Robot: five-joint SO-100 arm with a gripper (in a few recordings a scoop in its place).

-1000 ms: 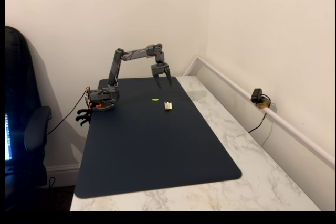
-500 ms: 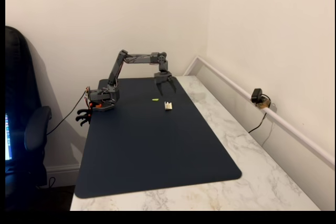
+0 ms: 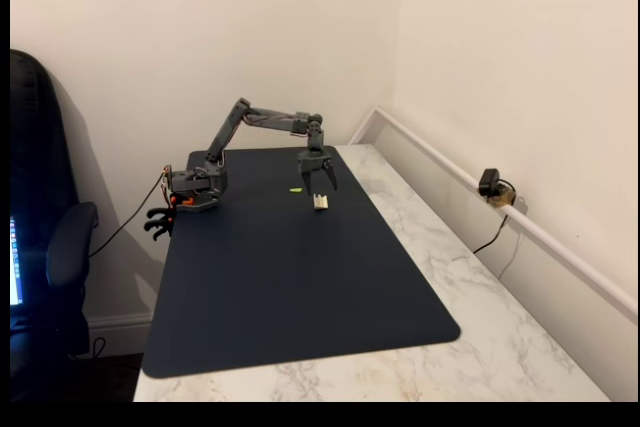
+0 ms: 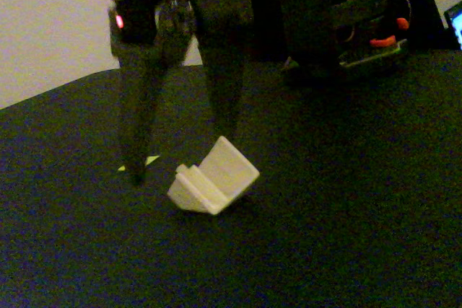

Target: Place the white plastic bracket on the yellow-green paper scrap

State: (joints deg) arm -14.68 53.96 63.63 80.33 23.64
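The gripper (image 3: 320, 185) is hovering with fingers (image 4: 136, 117) spread and empty, just above the white plastic bracket (image 4: 214, 176), which is lying on the mat (image 3: 290, 277) near the yellow-green paper scrap (image 3: 296, 190). Approach step; next, the fingers need lowering astride the bracket.

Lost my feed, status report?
Gripper open, low over mat. White bracket on mat, ungrasped. Yellow-green scrap beside it. Nothing in the way.

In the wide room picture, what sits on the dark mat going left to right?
Robot base → yellow-green paper scrap → white plastic bracket, with the open gripper hanging just above it.
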